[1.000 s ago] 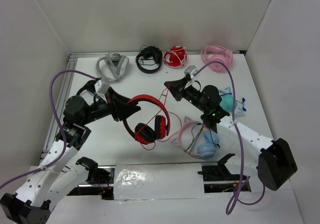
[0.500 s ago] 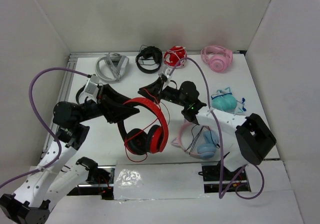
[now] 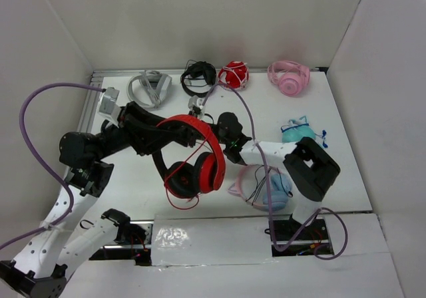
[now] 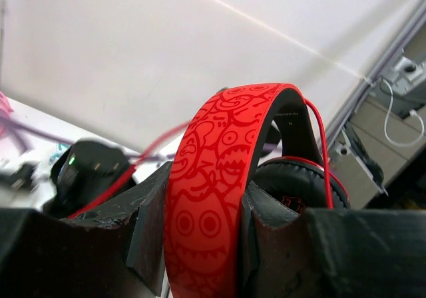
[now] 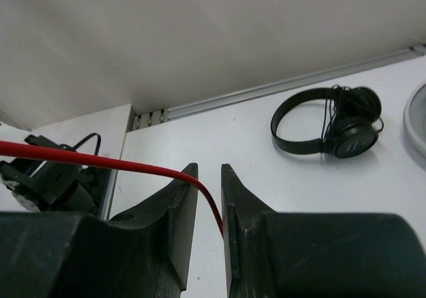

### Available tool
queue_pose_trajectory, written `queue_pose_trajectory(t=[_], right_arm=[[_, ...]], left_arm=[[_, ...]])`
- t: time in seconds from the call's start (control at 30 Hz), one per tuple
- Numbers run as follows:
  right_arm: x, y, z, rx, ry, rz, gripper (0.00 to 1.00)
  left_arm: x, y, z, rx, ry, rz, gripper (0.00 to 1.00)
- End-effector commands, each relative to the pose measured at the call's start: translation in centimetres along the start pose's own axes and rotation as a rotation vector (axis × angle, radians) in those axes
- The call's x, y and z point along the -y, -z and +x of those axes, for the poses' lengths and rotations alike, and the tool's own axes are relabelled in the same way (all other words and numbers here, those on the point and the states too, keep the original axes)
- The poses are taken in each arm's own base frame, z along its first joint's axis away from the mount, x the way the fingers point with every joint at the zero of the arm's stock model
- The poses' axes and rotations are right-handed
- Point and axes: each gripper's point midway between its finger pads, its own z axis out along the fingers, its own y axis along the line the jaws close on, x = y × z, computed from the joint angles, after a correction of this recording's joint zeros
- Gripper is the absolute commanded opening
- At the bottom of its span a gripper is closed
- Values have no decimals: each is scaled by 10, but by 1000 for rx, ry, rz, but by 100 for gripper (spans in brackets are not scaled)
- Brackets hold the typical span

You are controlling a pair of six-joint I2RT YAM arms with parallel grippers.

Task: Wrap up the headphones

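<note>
In the top view the right gripper (image 3: 203, 118) is mostly hidden behind the headband, and the fingertips of the left gripper (image 3: 174, 130) are lost against it too. The left wrist view cuts the headphones (image 4: 213, 178) off at the bottom edge, with one black ear pad half hidden behind a finger. There the left gripper (image 4: 203, 225) clamps the headband from both sides.

The right gripper (image 5: 210, 205) has its fingers nearly together, with the thin red cable (image 5: 100, 159) loose between them, curving slackly off to the left.

The headphones (image 3: 212, 148) hang above the middle of the table (image 3: 333, 105), toward its left. The glossy red band is printed with cartoon faces and its inner side is black.

The tabletop is plain white and walled in white. Black headphones (image 5: 326, 122) lie near the far edge.
</note>
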Motion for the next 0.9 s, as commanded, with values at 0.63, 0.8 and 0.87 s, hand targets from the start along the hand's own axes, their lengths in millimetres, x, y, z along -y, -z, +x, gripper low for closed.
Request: queue_pose_trajectory(t=[0.63, 0.8, 0.87], right_arm=[[-35, 10, 116, -194, -235, -76, 0], [-54, 28, 137, -262, -283, -16, 0], [-70, 32, 142, -290, -283, -8, 0]], left_arm=[[-65, -20, -107, 435, 377, -412, 0], [-128, 6, -122, 677, 452, -678, 0], [-141, 11, -128, 732, 419, -739, 0]])
